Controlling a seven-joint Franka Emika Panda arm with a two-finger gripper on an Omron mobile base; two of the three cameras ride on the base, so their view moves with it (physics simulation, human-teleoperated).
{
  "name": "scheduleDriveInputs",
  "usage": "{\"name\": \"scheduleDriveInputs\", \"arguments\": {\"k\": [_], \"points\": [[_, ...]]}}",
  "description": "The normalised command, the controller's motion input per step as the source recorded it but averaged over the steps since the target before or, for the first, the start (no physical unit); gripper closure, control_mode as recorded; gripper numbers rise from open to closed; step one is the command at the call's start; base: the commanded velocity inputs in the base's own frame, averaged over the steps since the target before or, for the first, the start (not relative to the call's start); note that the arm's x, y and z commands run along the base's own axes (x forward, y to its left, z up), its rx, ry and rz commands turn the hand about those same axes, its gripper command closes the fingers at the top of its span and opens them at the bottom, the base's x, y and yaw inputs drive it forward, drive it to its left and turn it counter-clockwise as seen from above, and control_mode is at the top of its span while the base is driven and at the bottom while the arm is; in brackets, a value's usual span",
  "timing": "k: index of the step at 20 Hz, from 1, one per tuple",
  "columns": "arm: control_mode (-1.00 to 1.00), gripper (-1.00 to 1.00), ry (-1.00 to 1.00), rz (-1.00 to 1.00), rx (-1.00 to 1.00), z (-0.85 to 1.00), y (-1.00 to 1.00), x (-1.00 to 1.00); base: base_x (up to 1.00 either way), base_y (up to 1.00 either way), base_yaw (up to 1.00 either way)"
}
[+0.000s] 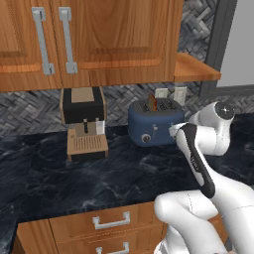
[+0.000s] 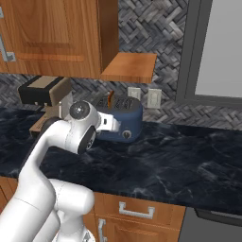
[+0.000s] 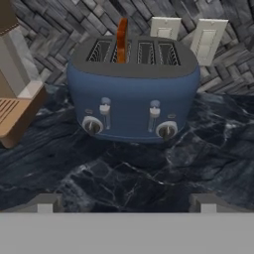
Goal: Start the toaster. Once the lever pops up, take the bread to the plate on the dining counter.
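Observation:
The dark-blue toaster [image 1: 155, 124] [image 2: 124, 122] [image 3: 131, 94] stands on the black marble kitchen counter against the woven-tile wall. A thin slice of bread [image 1: 153, 103] [image 2: 110, 99] [image 3: 122, 39] sticks up edge-on from the second slot from the left. On the toaster's front, both levers [image 3: 105, 106] sit high above the two round knobs [image 3: 166, 130]. My gripper [image 3: 126, 206] is open with nothing between its tips. It hovers above the counter in front of the toaster, a short way off and facing its front. The plate and the dining counter are out of view.
A black-and-tan coffee machine [image 1: 83, 124] [image 2: 40, 92] [image 3: 15, 99] stands just left of the toaster. Two wall outlets [image 3: 165, 27] sit behind it. Wooden upper cabinets [image 1: 99, 39] hang above, and drawers [image 1: 111, 221] run below the counter edge. Bare counter [image 2: 189, 160] stretches to the right.

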Motion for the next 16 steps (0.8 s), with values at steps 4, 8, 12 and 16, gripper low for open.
{"name": "scheduleDriveInputs", "arguments": {"k": [4, 8, 12, 16], "points": [[-1.0, -1.0, 0.0, 0.0, 0.0, 0.0, 0.0, 0.03, 0.0, 0.0, 0.0], [-1.0, -1.0, 0.0, 0.0, 0.0, 0.0, 0.0, 0.11, 0.0, 0.0, 0.0], [-1.0, -1.0, 0.0, 0.0, 0.0, 0.0, 0.0, 0.11, 0.0, 0.0, 0.0], [-1.0, -1.0, 0.0, 0.0, 0.0, 0.0, 0.0, 0.12, 0.0, 0.0, 0.0]]}}
